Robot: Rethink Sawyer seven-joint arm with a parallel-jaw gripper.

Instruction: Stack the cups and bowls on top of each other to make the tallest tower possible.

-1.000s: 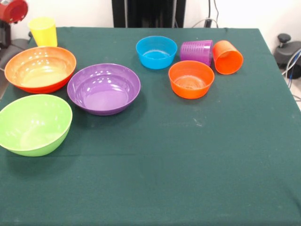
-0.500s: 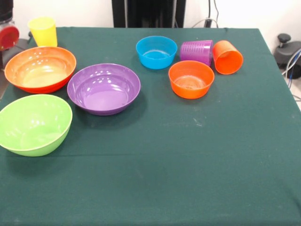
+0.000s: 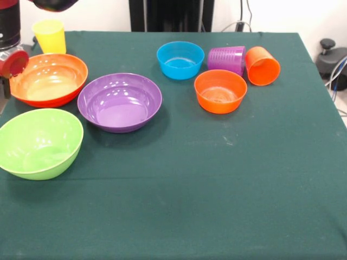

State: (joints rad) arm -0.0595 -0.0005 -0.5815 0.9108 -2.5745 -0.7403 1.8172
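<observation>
Mostly, a dark green cloth [image 3: 217, 189] fills the front view, covering the table out to its edges, lightly scuffed with pale marks right of the purple bowl [image 3: 120, 102], which serves as landmark. Just left of that bowl and a little farther back sits the big orange bowl [image 3: 49, 79], upright; nearer the camera and to its left the green bowl [image 3: 40, 143] rests upright on the cloth. Behind the big orange bowl, at the cloth's far left corner, stands the yellow cup [image 3: 50, 36]. Right of the purple bowl and farther back sits the blue bowl [image 3: 180, 59]; the small orange bowl [image 3: 220, 91] lies to the right, right up against it. Past that, the purple cup [image 3: 226, 59] and orange cup [image 3: 263, 66] lie on their sides, side by side. Beyond the far edge a black pedestal [image 3: 171, 15] rises before a white wall [image 3: 271, 13], with cables and dark gear [image 3: 332, 59] off the right edge. Part of the red and black arm [image 3: 12, 38] shows at the far left; whether its gripper is wide or narrow I cannot tell
</observation>
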